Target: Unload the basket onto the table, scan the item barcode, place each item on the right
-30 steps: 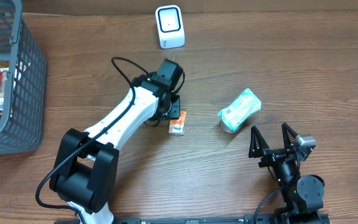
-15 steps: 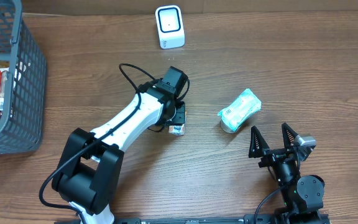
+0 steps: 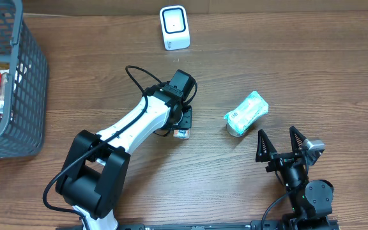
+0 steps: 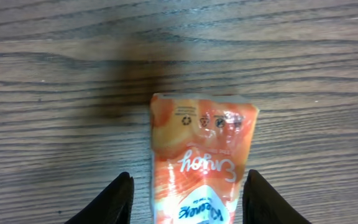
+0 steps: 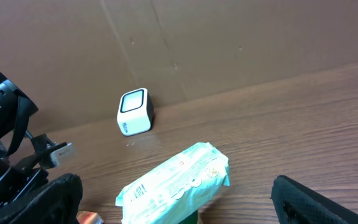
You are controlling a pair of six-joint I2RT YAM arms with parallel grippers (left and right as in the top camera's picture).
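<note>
Left wrist view: centre your left gripper [image 4: 189,177] over the orange packet [image 4: 201,155], near the middle of the table [image 4: 42,93]. Close squarely across its width so it lifts flat toward the scanner [image 3: 174,27] at the far edge. Those jaws stand partly open, straddling the packet with a gap on one side, nothing gripped yet. Your right gripper [image 3: 278,137] sits wide open, empty.

White script "Enjoy", upside down, on the orange packet [image 4: 201,162]; small recycling signs above it.
</note>
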